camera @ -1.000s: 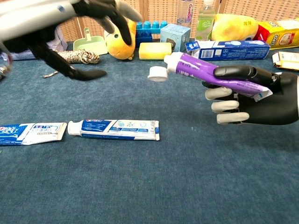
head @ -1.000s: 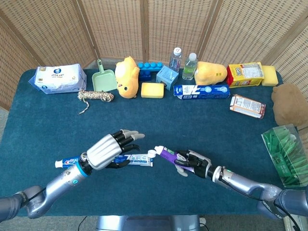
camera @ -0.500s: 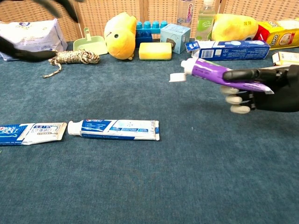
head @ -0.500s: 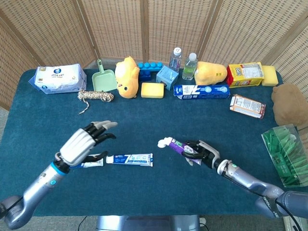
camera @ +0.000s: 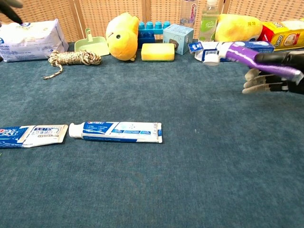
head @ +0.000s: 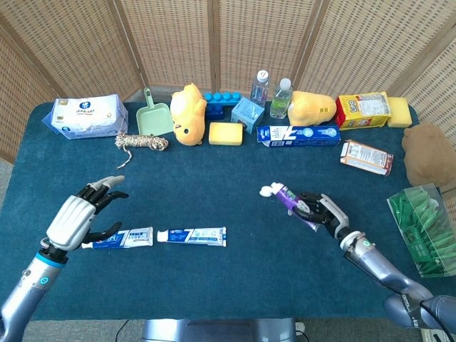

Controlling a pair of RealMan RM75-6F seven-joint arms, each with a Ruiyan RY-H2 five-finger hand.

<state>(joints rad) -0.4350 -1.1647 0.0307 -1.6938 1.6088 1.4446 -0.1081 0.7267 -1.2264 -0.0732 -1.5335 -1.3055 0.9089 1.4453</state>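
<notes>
My right hand (head: 322, 209) (camera: 275, 76) holds a purple toothpaste tube (head: 285, 196) (camera: 240, 53) above the cloth, its white cap pointing left. Two blue-and-white toothpaste tubes lie end to end on the blue table (head: 235, 278): one (head: 192, 236) (camera: 116, 131) in the middle, another (head: 121, 239) (camera: 31, 134) to its left. My left hand (head: 78, 217) hovers open just left of the second tube, fingers spread, holding nothing. The chest view shows only a dark fingertip of the left hand (camera: 8, 8) at the top left corner.
Along the far edge stand a wipes pack (head: 85, 116), green dustpan (head: 154, 117), rope coil (head: 142, 142), yellow plush (head: 187, 112), sponge (head: 226, 133), blue blocks (head: 221, 98), two bottles (head: 271, 92), toothpaste box (head: 298, 135) and snack packs (head: 363, 110). A green-filled clear box (head: 424, 228) sits at right.
My left hand has drawn back to the left, off the blue tubes. My right hand has carried the purple tube to the right and farther back.
</notes>
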